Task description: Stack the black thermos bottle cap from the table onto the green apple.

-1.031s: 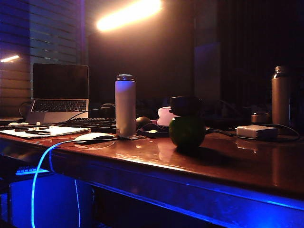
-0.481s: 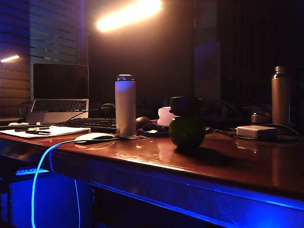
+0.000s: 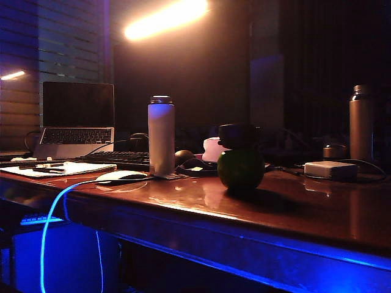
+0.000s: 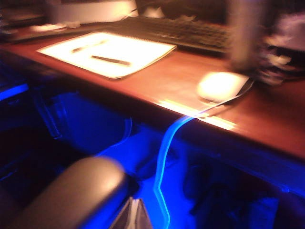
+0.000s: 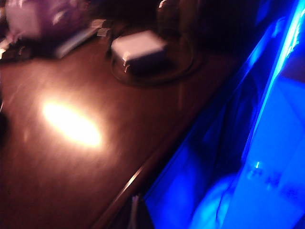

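Observation:
In the exterior view the green apple [image 3: 240, 170] rests near the middle of the table [image 3: 305, 213]. The black thermos bottle cap [image 3: 238, 135] sits on top of it, upright. Neither arm shows in that view. My left gripper [image 4: 135, 203] is shut with nothing between its fingers; it hangs in front of and above the table's front edge, near the mouse [image 4: 221, 86]. My right gripper [image 5: 135, 201] is also shut and empty, at the table's blue-lit front edge. Apple and cap do not show in either wrist view.
A white thermos bottle [image 3: 161, 135], mouse [image 3: 121, 176], keyboard [image 3: 116, 159], laptop [image 3: 76, 119] and notebook [image 3: 61, 168] fill the table's left. A flat grey box [image 3: 330, 169], small metal cup [image 3: 334, 151] and dark bottle [image 3: 361, 122] stand at the right. A glowing blue cable [image 3: 52, 213] hangs off the front.

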You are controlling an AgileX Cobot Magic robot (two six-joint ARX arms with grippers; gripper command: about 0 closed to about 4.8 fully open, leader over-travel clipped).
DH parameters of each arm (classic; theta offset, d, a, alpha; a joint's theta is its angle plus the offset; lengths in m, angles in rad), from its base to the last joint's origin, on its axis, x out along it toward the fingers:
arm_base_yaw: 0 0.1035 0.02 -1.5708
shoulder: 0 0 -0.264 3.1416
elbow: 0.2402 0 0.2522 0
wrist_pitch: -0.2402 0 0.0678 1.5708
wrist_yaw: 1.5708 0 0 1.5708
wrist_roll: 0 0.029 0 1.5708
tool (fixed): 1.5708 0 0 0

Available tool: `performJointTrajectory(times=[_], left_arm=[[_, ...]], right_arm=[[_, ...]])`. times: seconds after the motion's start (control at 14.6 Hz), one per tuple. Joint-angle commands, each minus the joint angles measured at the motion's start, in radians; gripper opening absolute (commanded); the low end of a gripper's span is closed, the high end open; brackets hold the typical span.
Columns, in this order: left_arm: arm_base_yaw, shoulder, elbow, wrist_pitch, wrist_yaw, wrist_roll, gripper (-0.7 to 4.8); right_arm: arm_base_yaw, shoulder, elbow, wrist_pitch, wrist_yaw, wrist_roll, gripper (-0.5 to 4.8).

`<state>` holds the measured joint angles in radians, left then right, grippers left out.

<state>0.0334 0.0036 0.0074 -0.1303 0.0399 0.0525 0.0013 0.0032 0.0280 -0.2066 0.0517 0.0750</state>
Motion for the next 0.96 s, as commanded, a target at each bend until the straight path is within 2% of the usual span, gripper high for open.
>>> performJointTrajectory(times=[0.07, 0.96], left_arm=[[-0.007, -0.003, -0.002, -0.006, 0.008, 0.000, -0.03], [-0.005, -0.003, -0.002, -0.006, 0.008, 0.000, -0.03]], right_arm=[[-0.006, -0.001, -0.011, 0.018, -0.002, 0.003, -0.01], [-0.008, -0.001, -0.014, 0.024, -0.002, 0.003, -0.01]])
